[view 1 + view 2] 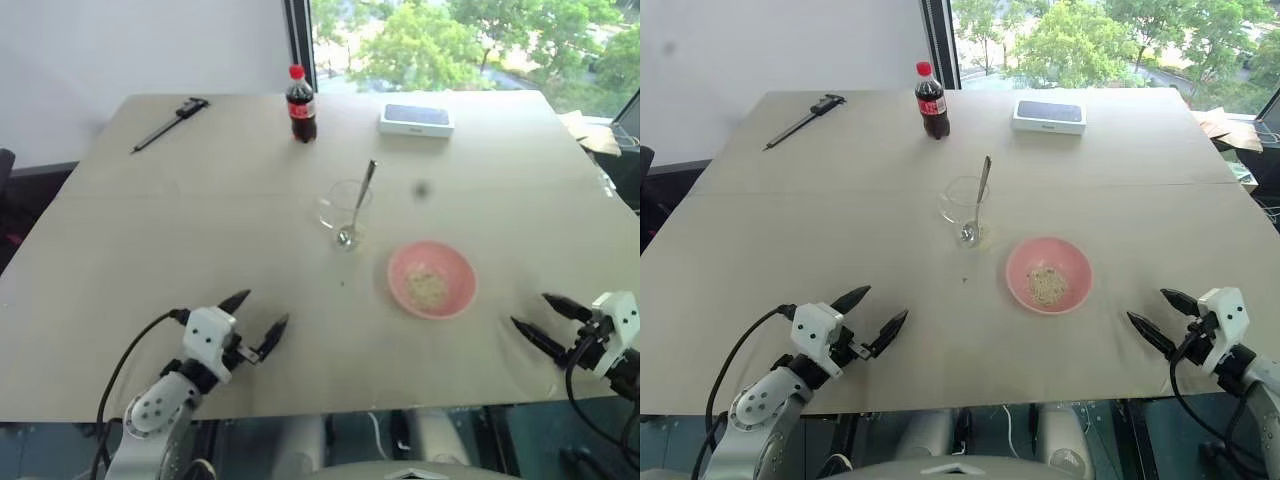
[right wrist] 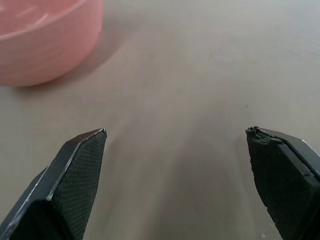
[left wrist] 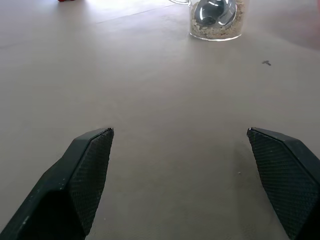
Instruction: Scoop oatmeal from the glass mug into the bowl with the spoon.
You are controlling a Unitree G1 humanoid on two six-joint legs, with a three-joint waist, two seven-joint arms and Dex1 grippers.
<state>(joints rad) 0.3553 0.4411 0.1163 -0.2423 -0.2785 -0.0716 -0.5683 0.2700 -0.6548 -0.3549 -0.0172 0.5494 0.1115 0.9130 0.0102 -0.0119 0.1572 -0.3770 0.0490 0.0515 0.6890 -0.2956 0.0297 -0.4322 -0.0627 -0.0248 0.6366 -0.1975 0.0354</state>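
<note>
Standing in the glass mug, spoon lies well beyond both spread fingers.

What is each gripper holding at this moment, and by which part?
Nothing. The left gripper and right gripper are both open and empty; the spoon stands in the glass mug.
</note>
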